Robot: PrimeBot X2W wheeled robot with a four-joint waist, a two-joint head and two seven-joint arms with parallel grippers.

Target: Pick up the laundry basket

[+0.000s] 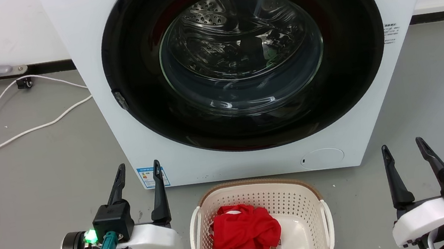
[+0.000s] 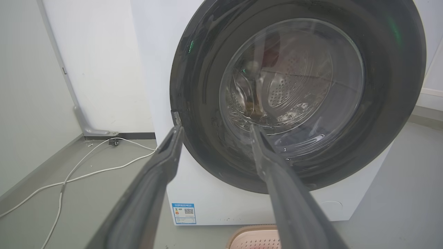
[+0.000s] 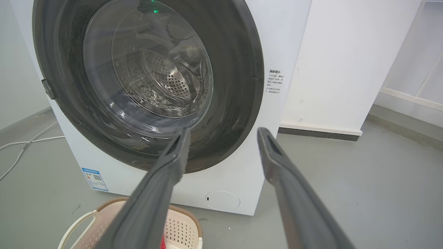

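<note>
Basket point(image 1: 297, 204) on floor point(image 1: 38, 165) just before washer point(image 1: 219, 167), btwn both arms, handles facing L & R; L fingers point(image 1: 159, 192) nearer its side than R fingers point(image 1: 393, 179), both pairs spread, empty, tips aimed past it.

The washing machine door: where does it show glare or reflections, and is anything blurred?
Head view: sharp, with white highlights along the lower curve of the door glass. Left wrist view: the glass looks hazy, the near jaws soft. Right wrist view: a green reflection at the door's top, near jaws soft.
</note>
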